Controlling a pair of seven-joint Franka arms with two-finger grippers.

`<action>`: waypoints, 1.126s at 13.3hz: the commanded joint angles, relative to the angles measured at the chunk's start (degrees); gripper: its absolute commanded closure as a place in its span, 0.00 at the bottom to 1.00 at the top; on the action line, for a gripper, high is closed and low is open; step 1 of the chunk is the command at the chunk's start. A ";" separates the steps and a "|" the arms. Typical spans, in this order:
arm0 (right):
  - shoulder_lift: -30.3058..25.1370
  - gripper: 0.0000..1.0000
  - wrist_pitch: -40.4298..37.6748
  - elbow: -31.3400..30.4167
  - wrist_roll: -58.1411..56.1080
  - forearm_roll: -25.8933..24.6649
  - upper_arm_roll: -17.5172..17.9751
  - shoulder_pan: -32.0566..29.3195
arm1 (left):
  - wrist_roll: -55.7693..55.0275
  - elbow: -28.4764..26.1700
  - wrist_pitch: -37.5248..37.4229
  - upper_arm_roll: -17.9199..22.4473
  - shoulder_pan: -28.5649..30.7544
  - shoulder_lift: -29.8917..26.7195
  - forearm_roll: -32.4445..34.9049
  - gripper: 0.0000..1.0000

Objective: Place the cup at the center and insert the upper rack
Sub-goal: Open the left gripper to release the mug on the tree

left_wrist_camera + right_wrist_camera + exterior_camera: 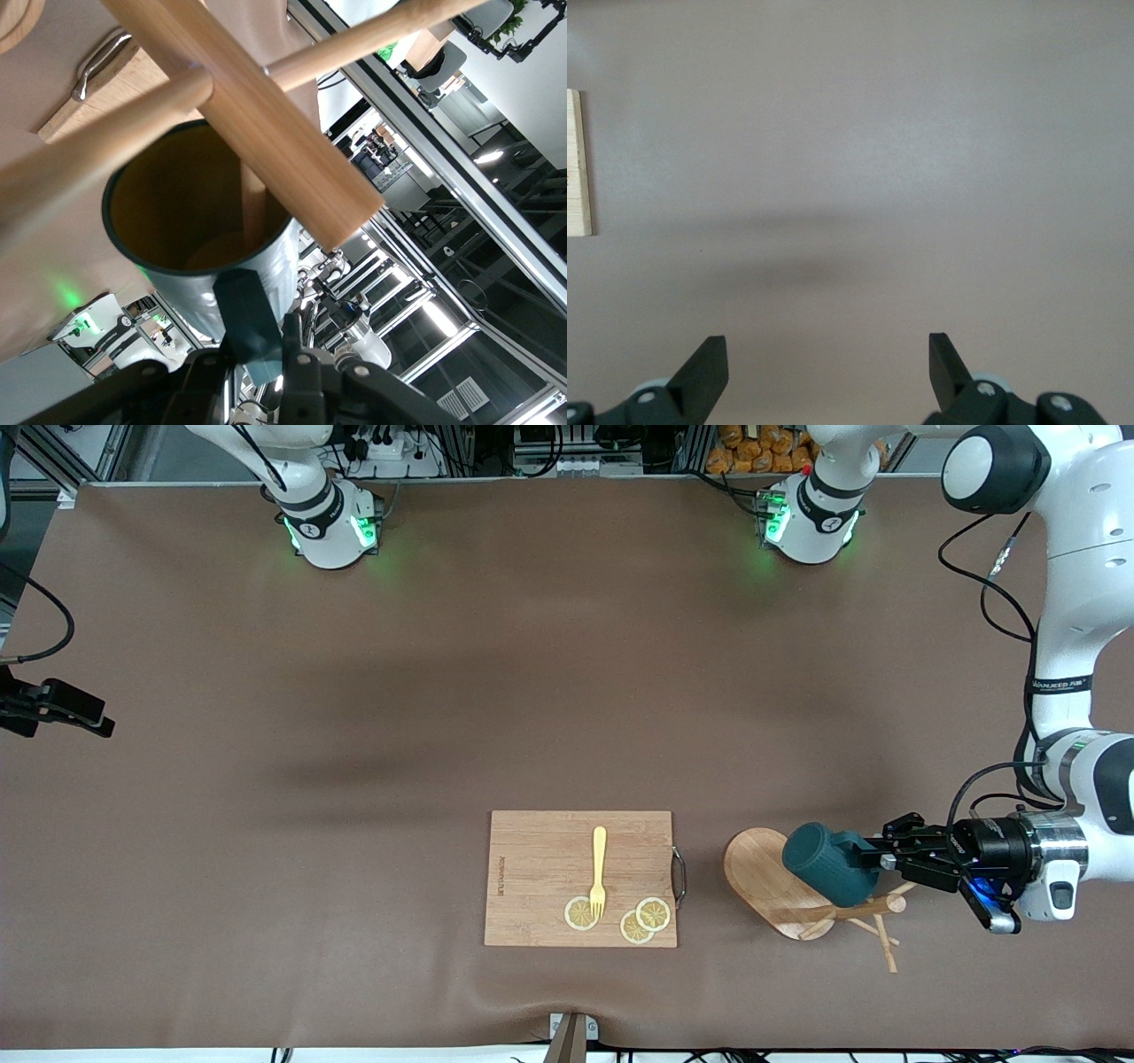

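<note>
- I see the cup (824,864): dark teal, ribbed outside, lying on its side up in the air over the upper rack (780,881), mouth pointing back toward the left gripper's side.
- Left gripper is clamped on the cup's handle (248,323) — jaws closed on it, wrist turned sideways, at the left arm's end of the table.
- Upper rack is light wood: oval bamboo base flat on the mat, round central post (855,910) standing upright, thin pegs (884,943) splayed out from it.
- Left wrist view gives me what the front view can't — the cup's yellowish-tan inside (190,199), with one peg end poking into the mouth and the thick post crossing just over the rim.
- The front view alone shows the layout: rack beside a rectangular bamboo cutting board (540,868) with a metal end handle, toward the middle of the table.
- On the board: a yellow fork (598,872) with its tines over one lemon slice (580,913), two more overlapping slices (645,919) beside it.
- Right gripper (828,367) shows at the front view's left edge and in its own wrist view: black fingers spread wide, nothing between them, waiting over bare brown mat (859,159), a board corner at the frame edge.
- Mat is matte brown, slightly rippled.
</note>
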 commanded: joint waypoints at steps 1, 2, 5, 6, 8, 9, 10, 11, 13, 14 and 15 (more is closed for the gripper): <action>-0.07 0.00 -0.21 0.67 0.06 0.61 0.86 -1.22 | 1.41 0.33 -1.17 0.00 0.65 0.38 -2.07 1.00; -0.07 0.00 -0.21 0.67 0.06 0.61 0.86 -1.22 | 1.59 0.25 -1.17 0.00 0.65 0.38 -2.25 1.00; -0.07 0.00 -0.21 0.67 0.06 0.61 0.86 -1.22 | 1.76 0.33 -1.08 0.00 0.56 0.46 -3.21 0.18; -0.07 0.00 -0.21 0.67 0.06 0.61 0.86 -1.22 | 1.76 0.33 -1.08 0.08 0.48 0.47 -4.00 0.08; -0.07 0.00 -0.21 0.67 0.06 0.61 0.86 -1.22 | 1.85 0.33 -1.08 0.08 0.39 0.29 -4.01 0.00; -0.07 0.00 -0.21 0.67 0.06 0.61 0.86 -1.22 | 1.59 0.33 -1.08 0.08 0.30 0.29 -4.01 0.00; -0.07 0.00 -0.21 0.67 0.06 0.61 0.86 -1.22 | 1.41 0.33 -1.08 0.08 0.30 0.12 -4.01 0.00; -0.07 0.00 -0.21 0.67 0.06 0.61 0.86 -1.22 | 0.98 0.33 -1.08 0.08 0.30 -0.06 -3.92 0.00; -0.07 0.00 -0.21 0.67 0.06 0.61 0.86 -1.22 | 0.62 0.42 -1.16 0.08 0.13 -0.67 -3.13 0.00; -0.07 0.00 -0.21 0.67 0.06 0.61 0.86 -1.22 | 0.71 0.42 -1.17 1.21 -0.40 -1.63 -1.82 0.00; -0.07 0.00 -0.21 0.67 0.06 0.61 0.86 -1.22 | 1.06 0.51 -1.08 2.01 -1.45 -2.69 0.54 0.00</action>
